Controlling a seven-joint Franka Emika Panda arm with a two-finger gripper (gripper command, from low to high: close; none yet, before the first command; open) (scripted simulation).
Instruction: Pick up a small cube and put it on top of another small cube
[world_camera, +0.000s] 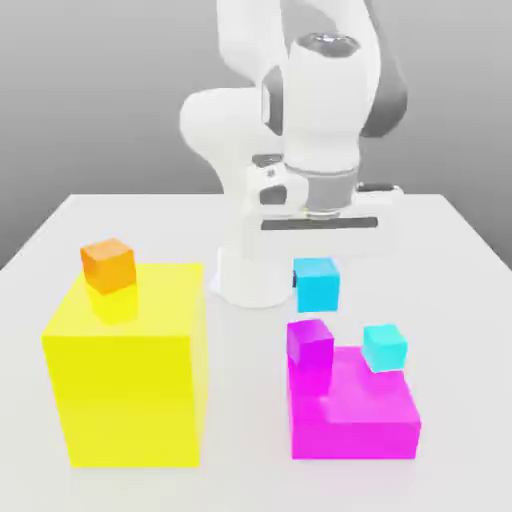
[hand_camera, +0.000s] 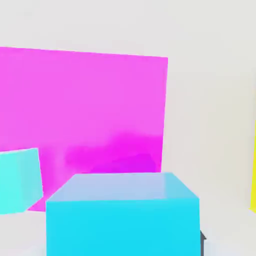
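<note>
Cube-wise, you've got the small cube (world_camera: 317, 284) up off the table (world_camera: 460, 260), hanging just under the gripper (world_camera: 318, 262), which is pinched shut on it. In the hand view the small cube (hand_camera: 122, 215) sits right up close to the camera, with a dark bit of finger peeking out at its lower corner.

You can see it floats above the gap between the robot's white base (world_camera: 250, 275) and the magenta block (world_camera: 352, 405), nearer the base than the turquoise cube (world_camera: 384, 347). It isn't touching either one.

That turquoise cube sits on the low step of the magenta block, toward the exterior view's right, a bit skewed compared with the block's edges. A purple cube (world_camera: 310, 345) stands on the same block at the exterior view's left corner, and the two are near but apart.

Over on the exterior view's left you've got the big yellow block (world_camera: 130, 385) with an orange cube (world_camera: 108, 264) resting on its top, toward the back left corner.

In the hand view the magenta block (hand_camera: 85, 110) spreads out behind the held cube, and the turquoise cube (hand_camera: 19, 181) shows at the edge beside it.
</note>
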